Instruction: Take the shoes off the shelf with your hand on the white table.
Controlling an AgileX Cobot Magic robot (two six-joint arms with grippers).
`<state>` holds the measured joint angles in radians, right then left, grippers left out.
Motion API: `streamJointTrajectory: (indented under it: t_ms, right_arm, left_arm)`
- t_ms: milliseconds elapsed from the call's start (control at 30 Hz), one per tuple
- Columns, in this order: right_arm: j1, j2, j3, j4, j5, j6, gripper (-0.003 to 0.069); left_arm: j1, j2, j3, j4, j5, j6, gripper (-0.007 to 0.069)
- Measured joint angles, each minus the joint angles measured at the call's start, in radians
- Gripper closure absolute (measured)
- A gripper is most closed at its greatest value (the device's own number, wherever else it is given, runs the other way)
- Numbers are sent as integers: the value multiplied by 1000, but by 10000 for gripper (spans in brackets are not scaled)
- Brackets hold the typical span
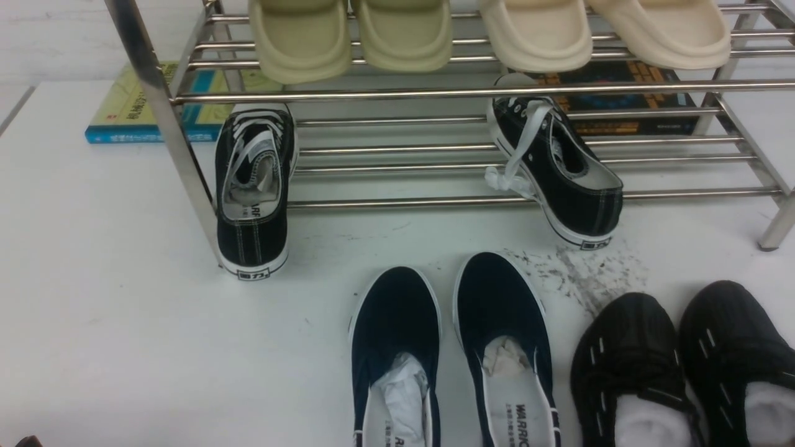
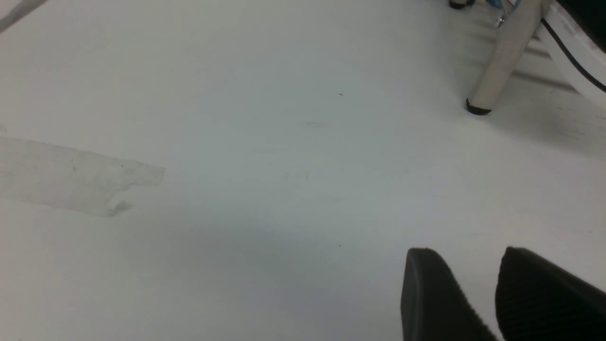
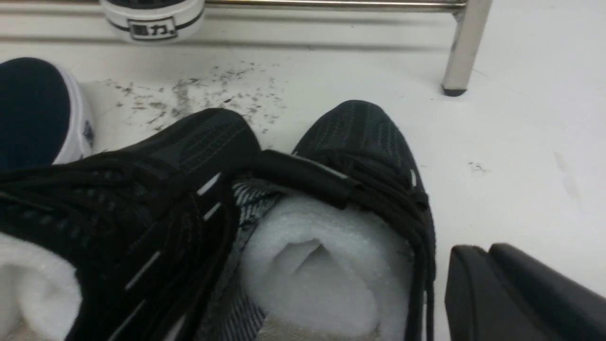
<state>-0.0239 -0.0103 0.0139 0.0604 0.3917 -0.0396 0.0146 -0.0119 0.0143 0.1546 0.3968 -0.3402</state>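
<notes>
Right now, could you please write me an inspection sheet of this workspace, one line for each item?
Surface: white table, grey scuff patch in front of the shelf.
Job's things: black knit shoes stand on the table at the front right, off the shelf; white stuffing inside.
Clutter: two black canvas sneakers hanging off the lower tier; navy slip-ons on the table; beige slippers on the upper tier; two books behind.
Grippers: left hand over bare table, slightly open, empty; right hand beside the right knit shoe, state unclear.
Cables: nothing seen.
Surroundings: nothing seen.
</notes>
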Motion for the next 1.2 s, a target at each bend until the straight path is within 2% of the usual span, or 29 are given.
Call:
streamJointTrajectory:
  t_ms: [833,1200]
  right_arm:
    - [104,0,0,3,0,0,568]
    - [106,0,0,3,0,0,562]
  left_arm:
    - [0,0,0,0,0,0,383]
    - [0,0,0,0,0,0,383]
